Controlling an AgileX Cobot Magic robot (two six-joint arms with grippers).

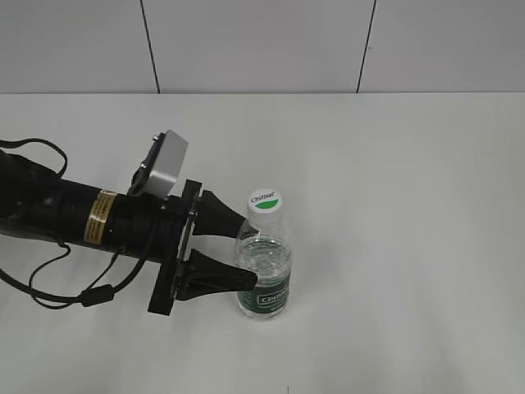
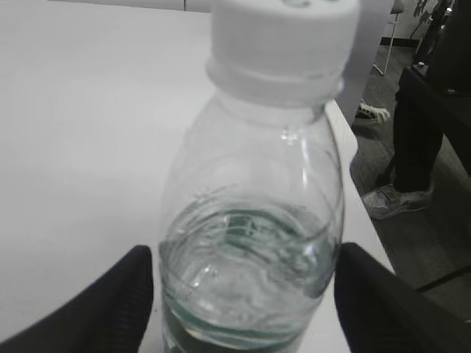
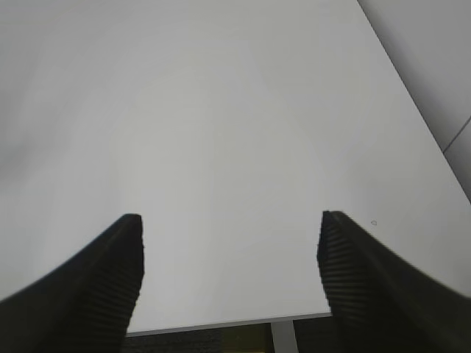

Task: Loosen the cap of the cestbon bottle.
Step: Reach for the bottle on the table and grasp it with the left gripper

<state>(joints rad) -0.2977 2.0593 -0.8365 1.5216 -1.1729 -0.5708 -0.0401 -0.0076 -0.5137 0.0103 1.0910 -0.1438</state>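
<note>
The cestbon bottle (image 1: 264, 275) stands upright on the white table (image 1: 394, 205), near the front and a little left of centre. It is clear and ribbed, part full of water, with a dark green label band low down. Its white cap (image 1: 265, 202), printed with a green half-disc, sits on the neck. The left gripper (image 1: 248, 250) brackets the bottle's body, fingers spread on either side, seemingly touching. The right gripper (image 3: 229, 250) is wide open and empty.
</note>
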